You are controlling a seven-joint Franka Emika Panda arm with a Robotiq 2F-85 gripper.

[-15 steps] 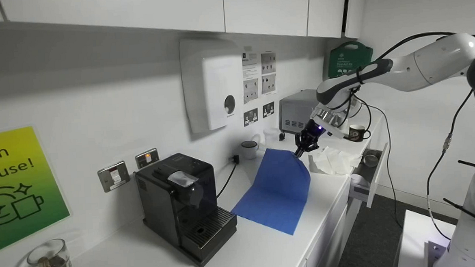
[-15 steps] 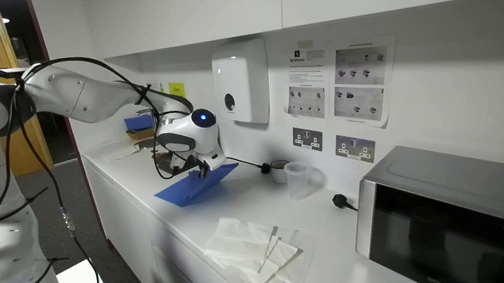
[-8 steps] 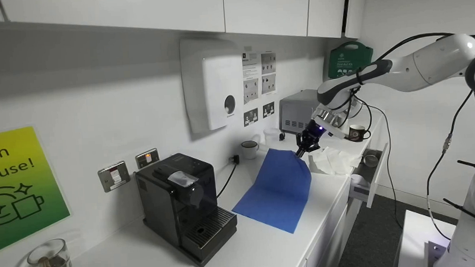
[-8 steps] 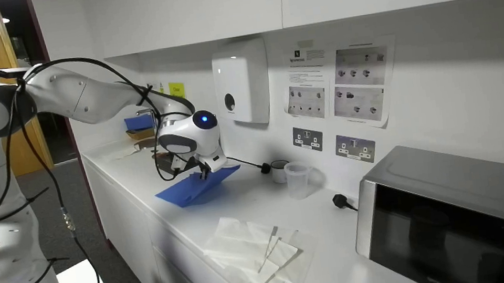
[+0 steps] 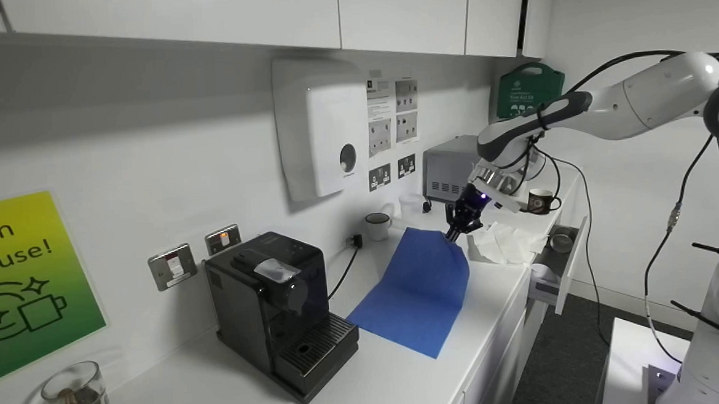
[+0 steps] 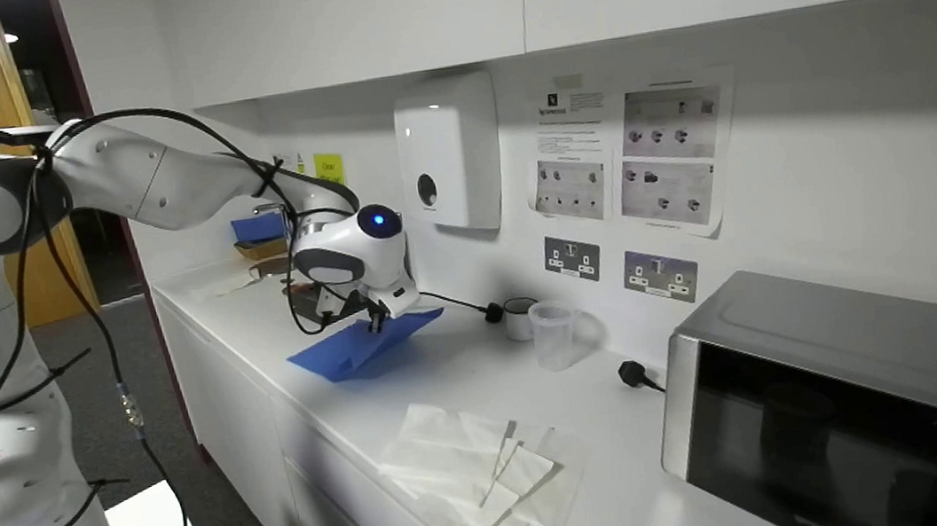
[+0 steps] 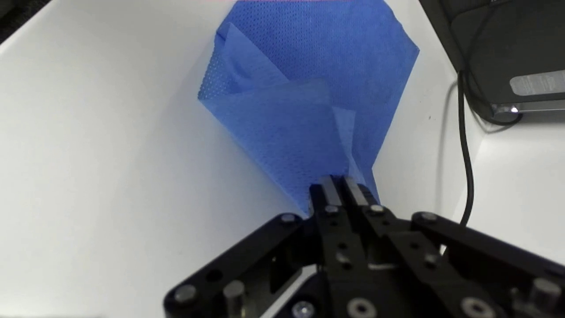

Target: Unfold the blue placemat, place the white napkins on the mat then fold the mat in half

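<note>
I judge unfolding in hand: the gripper (image 7: 340, 180) is clamped on the blue placemat (image 5: 414, 288), whose lifted end next needs lowering flat.

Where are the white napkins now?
Lower centre in an exterior view: the white napkins lie on the counter, left of the microwave, in front of the blue placemat.

In an exterior view, my gripper (image 6: 375, 325) engages the raised section of the blue placemat (image 6: 347, 355) above the counter (image 6: 484, 386); the white napkins (image 6: 460, 452) lie overlapping near the counter's front edge, well apart from the placemat; a translucent cup (image 6: 554, 338) stands beside a mug (image 6: 519, 322)
</note>
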